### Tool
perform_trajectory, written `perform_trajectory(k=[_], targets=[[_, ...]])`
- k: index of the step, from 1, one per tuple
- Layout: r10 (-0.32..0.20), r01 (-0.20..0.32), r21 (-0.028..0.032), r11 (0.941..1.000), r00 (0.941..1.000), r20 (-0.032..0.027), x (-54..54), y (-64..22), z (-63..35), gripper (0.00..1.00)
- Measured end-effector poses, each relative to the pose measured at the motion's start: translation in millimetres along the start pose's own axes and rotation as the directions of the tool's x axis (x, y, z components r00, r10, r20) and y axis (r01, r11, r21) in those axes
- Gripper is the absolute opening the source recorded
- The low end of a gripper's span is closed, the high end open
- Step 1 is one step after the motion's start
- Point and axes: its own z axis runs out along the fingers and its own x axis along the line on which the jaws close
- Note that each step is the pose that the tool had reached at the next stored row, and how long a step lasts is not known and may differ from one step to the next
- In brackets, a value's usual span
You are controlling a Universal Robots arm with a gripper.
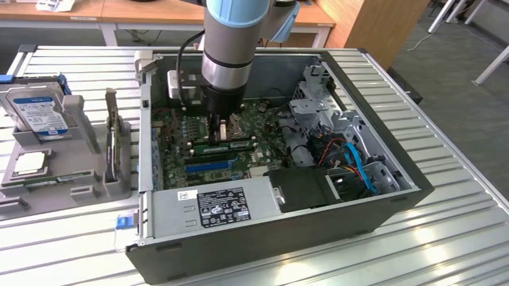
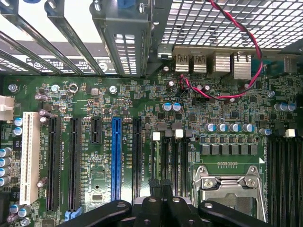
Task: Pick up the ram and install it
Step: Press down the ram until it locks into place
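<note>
Down inside the open case (image 1: 374,173), the arm (image 1: 229,59) reaches straight to the motherboard (image 1: 238,134), and the pincer (image 1: 217,132) sits right at the memory slots (image 2: 169,163) beside the CPU socket (image 2: 227,184). Its fingers (image 2: 163,198) are closed tight together, pressed to a narrow dark edge standing in one slot (whether that edge is the ram I cannot tell from either view). From the wrist view the fingertips meet at the slot line, with the blue expansion slot (image 2: 116,158) and a white slot (image 2: 29,158) off to one side, and a red-and-black cable (image 2: 246,61) looping near the rear ports (image 2: 213,61).

Over on the table (image 1: 445,238), beyond the case toward the exterior view's left, a gray holder (image 1: 75,149) carries a hard drive (image 1: 36,113) standing upright, a dark card (image 1: 111,134) on edge, and a chip (image 1: 30,162) lying flat. A green stick (image 1: 57,179) stands on its long edge in the holder's near row, well apart from the pincer. At the case's near edge sits the power supply (image 1: 214,205), label up.
</note>
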Motion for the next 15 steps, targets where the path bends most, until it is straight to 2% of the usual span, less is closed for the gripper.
perform_trajectory(k=[15], targets=[[0.0,0.0,0.0001,1.0,1.0,-0.0002,0.1,-0.1,0.7,0.1]])
